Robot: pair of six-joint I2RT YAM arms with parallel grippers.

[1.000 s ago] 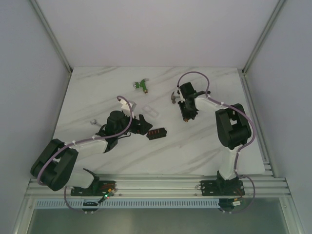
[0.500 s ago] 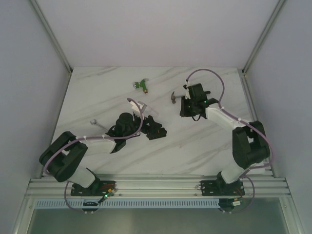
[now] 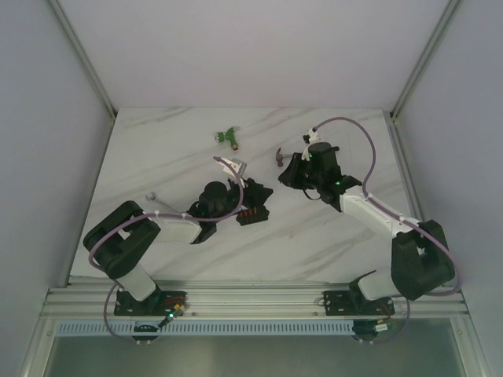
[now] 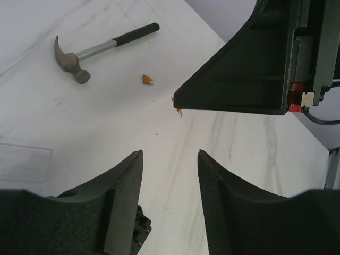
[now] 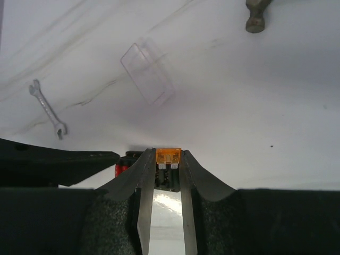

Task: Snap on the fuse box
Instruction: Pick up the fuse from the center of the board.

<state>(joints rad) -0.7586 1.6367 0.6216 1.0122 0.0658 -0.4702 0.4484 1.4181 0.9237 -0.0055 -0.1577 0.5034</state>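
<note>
The fuse box (image 3: 252, 214), a small black block with red fuses, lies mid-table. Its corner shows under my left finger in the left wrist view (image 4: 139, 234), and it sits just beyond my right fingertips in the right wrist view (image 5: 121, 169). My left gripper (image 3: 258, 192) is open and empty right above the box's far side (image 4: 169, 154). My right gripper (image 3: 291, 177) is shut on a small orange fuse (image 5: 168, 156) and points left toward the box (image 5: 168, 151). The clear lid (image 5: 147, 74) lies flat beyond the box.
A hammer (image 3: 280, 157) lies behind the right gripper (image 4: 101, 48). A loose orange fuse (image 4: 147, 79) lies near it. A small wrench (image 3: 151, 197) lies at the left (image 5: 48, 109). A green object (image 3: 228, 137) lies at the back.
My left gripper has reached right, up to the fuse box. My right arm has swung its elbow outward, and its gripper now points left toward the box with the fuse.
</note>
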